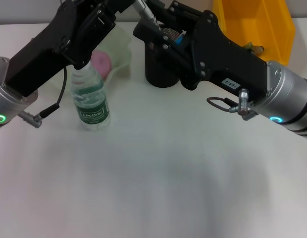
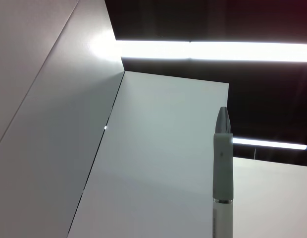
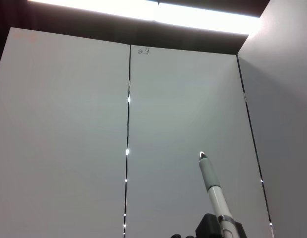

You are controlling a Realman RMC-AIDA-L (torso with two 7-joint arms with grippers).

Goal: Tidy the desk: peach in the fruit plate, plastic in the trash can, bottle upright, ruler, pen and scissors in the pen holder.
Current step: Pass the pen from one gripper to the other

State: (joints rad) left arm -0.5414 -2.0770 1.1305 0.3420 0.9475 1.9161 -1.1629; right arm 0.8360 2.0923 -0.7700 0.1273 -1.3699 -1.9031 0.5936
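- Left arm [image 1: 54,44]: reaches in from the left edge of the surface [image 1: 158,173] toward the far middle. Its end effector lies at the top edge of the head view; I cannot tell how far open it is.
- Bottle [image 1: 90,99]: clear plastic with a green label, upright near the far left of the surface, just in front of the left arm.
- Peach [image 1: 100,61]: pink, lying in the pale fruit plate [image 1: 120,54] behind the bottle, toward the far edge.
- Pen [image 1: 143,10]: slim and grey-white, at the far middle where the two arms meet above the pen holder; its tip shows in both wrist views [image 2: 222,163] [image 3: 211,181].
- Pen holder [image 1: 161,69]: black cylinder at the far middle, partly hidden by the right arm.
- Right arm [image 1: 228,64]: reaches in from the right edge toward the far middle; its end effector is partly open.
- Trash can [image 1: 257,25]: yellow bin at the far right corner.
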